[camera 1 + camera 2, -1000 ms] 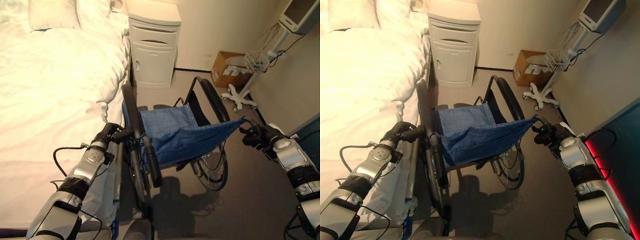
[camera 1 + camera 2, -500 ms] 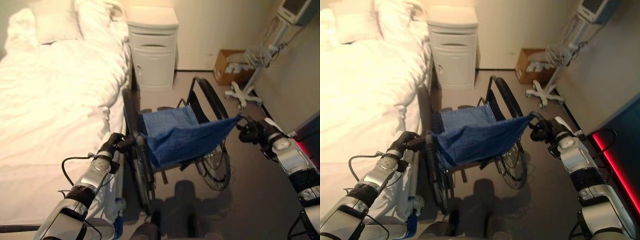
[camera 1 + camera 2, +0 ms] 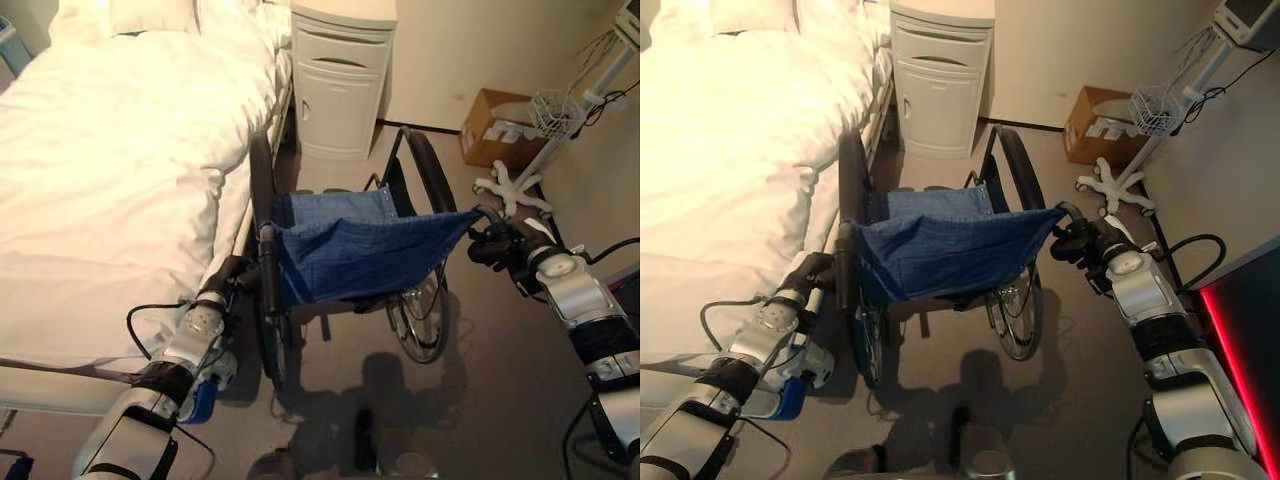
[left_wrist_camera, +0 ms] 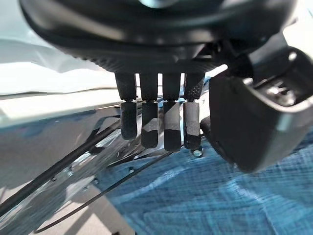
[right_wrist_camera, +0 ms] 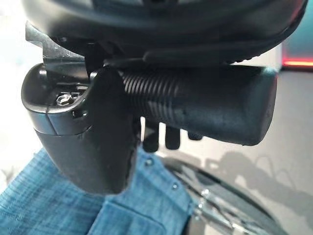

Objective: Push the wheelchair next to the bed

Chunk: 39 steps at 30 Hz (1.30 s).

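A grey floor (image 3: 500, 400) is seen, on which several things stand. A wheelchair (image 3: 350, 260) with a blue fabric seat is placed just beside the long edge of a bed (image 3: 110, 170). The bed is covered by a white duvet (image 3: 120, 130). A white bedside cabinet (image 3: 343, 80) is set against the far wall, and beside it a cardboard box (image 3: 497, 128). A white wheeled stand (image 3: 515, 190) is placed near the box.

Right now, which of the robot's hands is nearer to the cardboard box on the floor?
Right. The right hand grips the wheelchair handle on the side toward the cardboard box; the left hand is next to the handle beside the bed, farther away.
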Motion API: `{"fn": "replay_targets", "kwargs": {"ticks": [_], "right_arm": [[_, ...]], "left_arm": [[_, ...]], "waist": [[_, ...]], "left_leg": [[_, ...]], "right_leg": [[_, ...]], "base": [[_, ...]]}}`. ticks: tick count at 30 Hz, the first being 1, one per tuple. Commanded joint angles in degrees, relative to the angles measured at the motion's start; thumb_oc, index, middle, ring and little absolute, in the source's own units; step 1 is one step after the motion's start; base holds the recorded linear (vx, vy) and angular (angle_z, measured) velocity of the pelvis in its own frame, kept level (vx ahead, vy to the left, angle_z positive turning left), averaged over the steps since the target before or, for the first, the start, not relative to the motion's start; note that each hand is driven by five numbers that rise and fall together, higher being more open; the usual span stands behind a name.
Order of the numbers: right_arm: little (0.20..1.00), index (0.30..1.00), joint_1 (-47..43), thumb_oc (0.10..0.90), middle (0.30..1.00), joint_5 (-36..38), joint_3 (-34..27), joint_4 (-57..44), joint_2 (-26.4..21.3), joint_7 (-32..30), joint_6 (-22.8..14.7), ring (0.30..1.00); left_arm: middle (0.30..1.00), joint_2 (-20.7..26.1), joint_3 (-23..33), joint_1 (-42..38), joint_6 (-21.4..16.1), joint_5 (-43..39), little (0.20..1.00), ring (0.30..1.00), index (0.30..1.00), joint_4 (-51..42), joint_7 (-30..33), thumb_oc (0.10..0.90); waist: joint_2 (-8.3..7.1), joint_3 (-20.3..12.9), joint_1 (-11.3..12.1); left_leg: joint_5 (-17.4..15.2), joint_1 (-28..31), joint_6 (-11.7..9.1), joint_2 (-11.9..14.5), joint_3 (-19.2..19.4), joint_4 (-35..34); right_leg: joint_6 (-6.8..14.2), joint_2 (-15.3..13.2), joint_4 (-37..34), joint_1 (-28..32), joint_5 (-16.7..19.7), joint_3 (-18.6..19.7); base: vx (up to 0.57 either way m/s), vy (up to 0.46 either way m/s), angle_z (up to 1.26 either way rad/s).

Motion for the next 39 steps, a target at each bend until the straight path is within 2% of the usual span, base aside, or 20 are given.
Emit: {"fn": "replay_targets", "kwargs": {"ticks": [1, 3, 4, 6, 7, 8, 10, 11, 12, 15, 16, 17, 18, 22, 25, 30, 39], "right_arm": [[0.300, 0.300, 0.6, 0.400, 0.300, 1.7, 10.4, 2.4, 6.4, 3.6, -4.0, 0.300], [0.300, 0.300, 0.5, 0.400, 0.300, 1.6, 10.5, 2.2, 6.4, 3.4, -3.9, 0.300], [0.300, 0.300, 0.6, 0.400, 0.300, 1.4, 10.5, 2.2, 6.5, 3.2, -3.9, 0.300], [0.300, 0.300, 0.7, 0.400, 0.300, 0.8, 11.0, 3.0, 6.2, 4.0, -4.7, 0.300], [0.300, 0.300, 0.9, 0.400, 0.300, 0.6, 11.1, 3.4, 6.0, 4.3, -5.0, 0.300], [0.300, 0.300, 0.9, 0.400, 0.300, 0.9, 11.6, 3.8, 5.8, 3.7, -5.4, 0.300], [0.300, 0.300, 0.5, 0.400, 0.300, 2.0, 12.0, 4.4, 5.7, 2.5, -5.4, 0.300], [0.300, 0.300, 0.4, 0.400, 0.300, 2.3, 12.0, 4.7, 5.9, 2.0, -5.2, 0.300], [0.300, 0.300, 0.3, 0.400, 0.300, 2.0, 11.8, 5.6, 6.4, 1.9, -5.7, 0.300], [0.300, 0.300, 0.1, 0.400, 0.300, 1.4, 12.1, 5.7, 8.1, 1.0, -5.6, 0.300], [0.300, 0.300, -0.7, 0.400, 0.300, 1.7, 12.5, 5.2, 8.3, 0.7, -5.1, 0.300], [0.300, 0.300, -1.0, 0.400, 0.300, 2.1, 12.5, 5.0, 8.2, 0.8, -5.0, 0.300], [0.300, 0.300, -1.0, 0.400, 0.300, 1.8, 12.0, 4.9, 8.0, 2.6, -4.9, 0.300], [0.300, 0.300, 2.3, 0.400, 0.300, 0.4, 10.3, 2.3, 7.7, 4.8, -4.9, 0.300], [0.300, 0.300, 3.7, 0.400, 0.300, 0.7, 9.5, 2.2, 8.0, 4.5, -6.1, 0.300], [0.300, 0.300, 1.4, 0.400, 0.300, 3.4, 10.2, 4.0, 9.3, 3.7, -6.1, 0.300], [0.300, 0.300, -1.1, 0.400, 0.300, 5.1, 10.8, 6.0, 11.2, 1.5, -7.4, 0.300]], "left_arm": [[0.300, -0.2, 1.3, -4.2, -6.3, 0.0, 0.300, 0.300, 0.300, -4.9, 2.3, 0.400], [0.300, -0.5, 1.4, -4.5, -6.6, 0.1, 0.300, 0.300, 0.300, -4.5, 2.0, 0.400], [0.300, -0.9, 1.1, -4.5, -6.6, 0.2, 0.300, 0.300, 0.300, -4.4, 2.0, 0.400], [0.300, -1.3, 1.1, -4.0, -6.6, -0.2, 0.300, 0.300, 0.300, -4.4, 2.7, 0.400], [0.300, -1.4, 1.1, -3.8, -6.7, -0.4, 0.300, 0.300, 0.300, -4.4, 2.9, 0.400], [0.300, -1.5, 1.0, -3.8, -7.0, -0.7, 0.300, 0.300, 0.300, -4.3, 3.0, 0.400], [0.300, -1.5, 0.8, -4.1, -7.6, -0.9, 0.300, 0.300, 0.300, -4.4, 2.5, 0.400], [0.300, -1.4, 0.8, -4.2, -8.0, -0.7, 0.300, 0.300, 0.300, -4.4, 1.7, 0.400], [0.300, -1.3, 0.7, -3.9, -8.7, -0.7, 0.300, 0.300, 0.300, -4.4, 1.5, 0.400], [0.300, -0.6, 0.9, -3.1, -8.5, -0.5, 0.300, 0.300, 0.300, -5.7, 1.8, 0.400], [0.300, 0.0, 1.2, -3.4, -7.9, 0.0, 0.300, 0.300, 0.300, -6.2, 1.9, 0.400], [0.300, 0.1, 1.5, -3.6, -7.5, 0.0, 0.300, 0.300, 0.300, -6.1, 2.1, 0.400], [0.300, 0.0, 1.8, -3.5, -7.0, -1.3, 0.300, 0.300, 0.300, -5.4, 2.6, 0.400], [0.300, 1.8, 2.8, -2.4, -6.4, -0.7, 0.300, 0.300, 0.300, -5.6, 1.5, 0.400], [0.300, 2.7, 2.6, -3.0, -5.0, -0.1, 0.300, 0.300, 0.300, -6.0, 1.8, 0.400], [0.300, 2.7, 1.5, -5.6, -3.8, 0.2, 0.300, 0.300, 0.300, -4.5, 3.0, 0.400], [0.300, 2.7, 1.0, -8.0, -3.7, -0.7, 0.300, 0.300, 0.300, -3.0, 3.8, 0.400]], "waist": [[2.75, -2.0, 3.3], [2.94, -2.1, 3.0], [3.24, -2.7, 2.4], [3.39, -3.6, 1.9], [2.82, -3.7, 2.2], [1.73, -3.0, 3.3], [1.09, 0.0, 5.3], [1.53, 1.5, 6.2], [2.18, 2.6, 7.0], [4.96, 4.5, 9.5], [5.00, 5.2, 10.8], [4.77, 5.1, 11.0], [4.20, 4.1, 10.5], [3.98, 1.3, 10.2], [3.46, -0.2, 10.5], [3.30, -0.2, 10.7], [2.81, 0.8, 11.6]], "left_leg": [[4.9, 5.1, -0.9, 0.3, -0.1, 0.5], [5.6, 5.5, -1.4, 1.0, -0.2, 1.2], [8.3, 6.7, -2.3, 2.3, -0.2, 2.8], [15.7, 7.4, -4.0, 4.9, -0.4, 8.2], [18.1, 5.3, -4.1, 4.8, -0.7, 13.3], [19.8, -0.7, -3.8, 3.3, -1.3, 21.7], [20.5, -12.3, -3.2, 3.4, 0.3, 29.5], [20.6, -15.9, -2.9, 3.3, 0.7, 27.5], [20.0, -16.3, -2.3, 2.6, 1.1, 23.2], [23.8, -17.7, -3.0, 1.1, 2.1, 4.5], [24.5, -18.3, -3.2, -0.7, 2.4, -1.3], [22.8, -17.7, -2.7, -1.4, 2.4, -1.7], [17.7, -15.1, -1.1, -2.3, 2.7, -1.6], [13.7, -10.4, 0.4, -2.8, 2.9, -4.6], [13.1, -10.1, 1.2, -3.8, 2.7, -5.7], [13.2, -10.1, 2.0, -4.6, 3.1, -7.3], [12.0, -13.2, 3.0, -5.6, 3.8, -5.2]], "right_leg": [[0.2, 0.3, -6.9, 0.9, 6.4, 2.7], [-0.2, 0.4, -6.0, 0.8, 5.6, 2.5], [-0.9, 0.4, -5.1, 0.5, 5.0, 1.9], [-2.5, 1.1, -4.9, 0.7, 4.0, 0.8], [-3.3, 0.9, -5.0, 1.5, 3.6, 0.5], [-4.4, 0.6, -5.0, 3.3, 2.8, 0.7], [-5.7, 1.4, -4.7, 7.4, 1.6, 1.4], [-5.8, 2.2, -4.8, 9.6, 1.1, 2.2], [-5.4, 3.3, -4.7, 11.3, 0.5, 3.4], [-4.7, 7.8, -6.1, 16.4, -0.6, 6.7], [-4.0, 8.2, -7.4, 18.4, -0.6, 8.3], [-3.5, 7.5, -7.8, 18.3, -0.5, 8.2], [-2.4, 5.8, -8.1, 17.2, -0.5, 7.4], [0.3, 2.5, -6.9, 15.8, -0.2, 4.8], [1.6, 1.2, -7.0, 15.3, 0.6, 4.8], [3.4, -0.6, -6.7, 13.5, 3.4, 4.3], [4.2, -2.7, -6.3, 12.2, 6.8, 4.9]], "base": [[0.20, -0.047, 0.02], [0.12, -0.029, 0.05], [0.12, -0.003, 0.05], [0.14, -0.019, 0.19], [0.15, -0.090, 0.46], [0.15, -0.121, 0.45], [0.22, -0.102, 0.13], [0.32, 0.015, -0.35], [0.33, 0.111, -0.41], [0.33, 0.180, -0.34], [0.25, 0.196, -0.52], [0.22, 0.272, -0.70], [0.15, 0.250, -0.65], [0.22, 0.210, -1.08], [0.17, 0.139, 0.13], [0.07, 0.097, 0.23], [0.03, 0.066, -0.12]]}}
